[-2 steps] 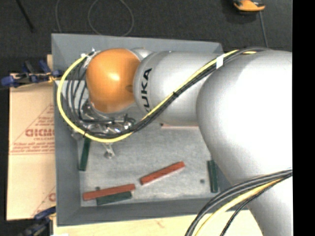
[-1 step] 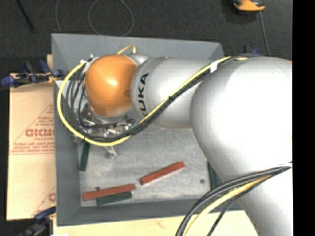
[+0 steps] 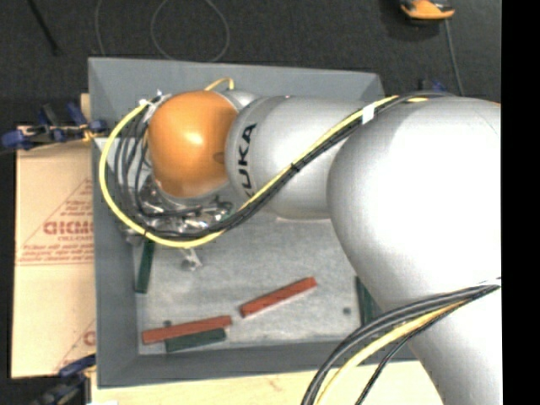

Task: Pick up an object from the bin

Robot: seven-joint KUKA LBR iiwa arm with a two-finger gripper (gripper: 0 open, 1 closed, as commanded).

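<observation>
bin (image 3: 253, 78): matt grey metal | cover (image 3: 190, 142): glossy, smooth (plastic-looking)

Bin (image 3: 114, 310): arm wrist (image 3: 190, 154) over the far-left floor. Wall-side bar (image 3: 143, 268) lies along the left wall, just under the wrist. Slanted bar (image 3: 278, 298) sits mid-floor. Left of it, near bar (image 3: 186, 329) and nearest bar (image 3: 196, 341) lie side by side, touching.

KUKA arm (image 3: 405, 192) in from the right, orange wrist cover (image 3: 190, 146) over the upper-left area of the bin (image 3: 253, 78), gripper (image 3: 187, 247) mostly hidden beneath it. Nearest item is a dark green stick (image 3: 143, 268) by the left wall, roughly parallel to it, top end just beside the wrist cables. Near the front wall: reddish-brown stick (image 3: 278, 297), tilted, on its own; second reddish-brown stick (image 3: 186, 330) with a second dark green stick (image 3: 196, 341) right against it.
</observation>
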